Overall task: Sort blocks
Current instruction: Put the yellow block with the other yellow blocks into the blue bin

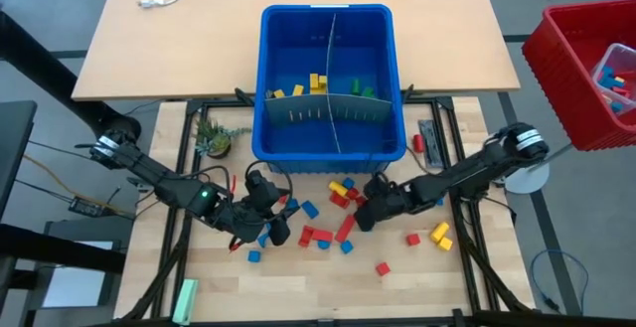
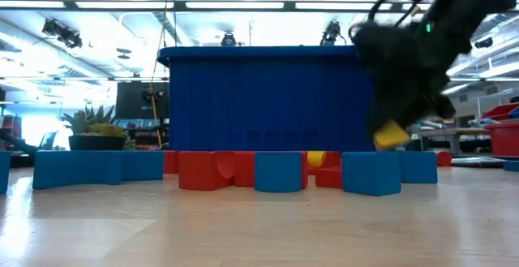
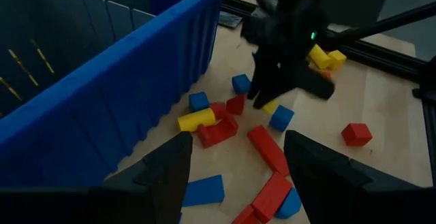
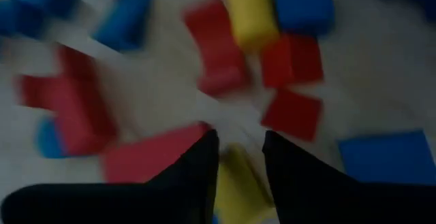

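Observation:
Red, blue and yellow blocks (image 1: 343,223) lie scattered on the wooden table in front of the blue bin (image 1: 328,79). Yellow and green blocks lie in the bin's divided compartments. My right gripper (image 1: 370,216) hangs over the pile's right part, shut on a yellow block (image 2: 389,135). My left gripper (image 3: 235,176) stands open above the pile's left part (image 1: 273,228), a blue block (image 3: 203,190) below it, nothing between its fingers. My right gripper pinches the yellow block's two sides (image 4: 237,176) between its two fingers. The fingers (image 2: 405,96) slant down from the table's right side. In the low view the block shows at their free ends, clear of the table.
A red basket (image 1: 586,69) with more pieces stands off the table's right. A small potted plant (image 1: 214,140) sits left of the bin. A pale green bar (image 1: 184,300) lies at the near left. Two yellow blocks (image 1: 440,234) and two red ones (image 1: 397,252) lie apart at the right.

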`<state>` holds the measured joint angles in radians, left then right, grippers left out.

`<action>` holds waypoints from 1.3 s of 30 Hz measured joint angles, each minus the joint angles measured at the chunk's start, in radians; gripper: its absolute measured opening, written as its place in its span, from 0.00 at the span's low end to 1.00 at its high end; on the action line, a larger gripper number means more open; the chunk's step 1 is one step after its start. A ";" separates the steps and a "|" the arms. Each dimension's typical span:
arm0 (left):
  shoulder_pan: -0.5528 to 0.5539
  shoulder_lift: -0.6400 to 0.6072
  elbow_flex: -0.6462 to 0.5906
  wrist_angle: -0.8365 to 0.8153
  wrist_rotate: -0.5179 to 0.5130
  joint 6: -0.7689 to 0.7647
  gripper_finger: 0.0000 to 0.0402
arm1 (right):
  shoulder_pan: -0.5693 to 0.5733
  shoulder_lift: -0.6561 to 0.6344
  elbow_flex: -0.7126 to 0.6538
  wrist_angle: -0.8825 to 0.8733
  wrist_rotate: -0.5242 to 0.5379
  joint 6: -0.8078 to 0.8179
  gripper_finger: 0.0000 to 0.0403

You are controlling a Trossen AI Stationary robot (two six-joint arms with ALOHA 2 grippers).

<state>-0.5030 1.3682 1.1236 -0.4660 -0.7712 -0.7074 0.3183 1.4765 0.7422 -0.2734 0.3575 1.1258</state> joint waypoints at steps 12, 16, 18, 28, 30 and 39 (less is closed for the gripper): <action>0.000 0.000 0.000 0.004 -0.004 0.023 0.60 | -0.032 -0.316 0.003 0.374 0.093 -0.386 0.15; 0.000 0.000 0.000 0.003 -0.005 0.023 0.60 | -0.043 -0.344 0.003 0.411 0.041 -0.535 0.14; 0.000 0.000 0.000 0.003 -0.005 0.023 0.60 | -0.042 -0.343 0.003 0.398 -0.018 -0.590 0.15; 0.000 0.000 0.000 0.004 -0.002 0.020 0.60 | -0.048 -0.333 0.004 0.014 -0.134 -0.959 0.39; 0.000 0.000 0.000 0.004 -0.002 0.019 0.60 | -0.054 -0.324 0.004 -0.073 -0.133 -0.986 0.46; 0.000 0.000 0.000 0.005 0.001 0.016 0.60 | -0.052 -0.253 -0.124 -0.075 -0.232 -1.002 0.60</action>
<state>-0.5030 1.3682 1.1236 -0.4610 -0.7697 -0.6918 0.2665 1.2239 0.6185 -0.3487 0.1260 0.1234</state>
